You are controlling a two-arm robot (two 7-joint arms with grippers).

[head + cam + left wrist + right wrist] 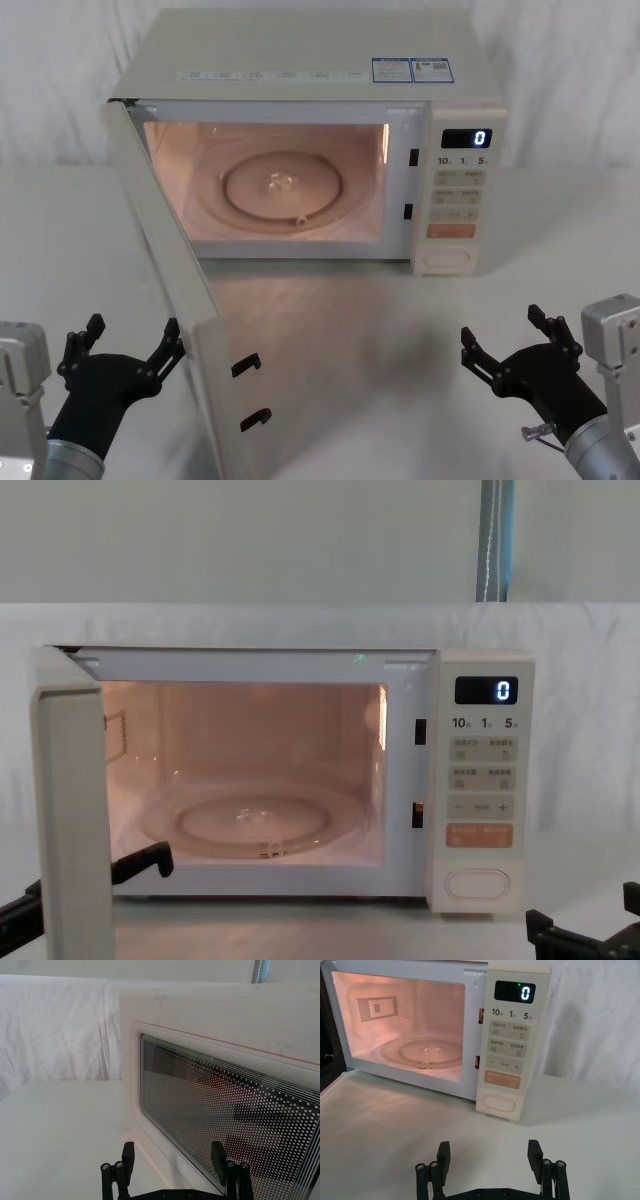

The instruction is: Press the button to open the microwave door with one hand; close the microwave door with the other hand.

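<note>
Head view: door (pixel 170 290) swung wide open, button (pixel 446 258) at panel base. L end effector (pixel 125 357) spread open just outside door; R end effector (pixel 520 350) open, idle above bench (pixel 400 330). Risk: your push glances off door edge, leaving it unlatched.

Bright even room light, warm glow inside microwave (pixel 300 150), soft shadows, sharp focus
</note>
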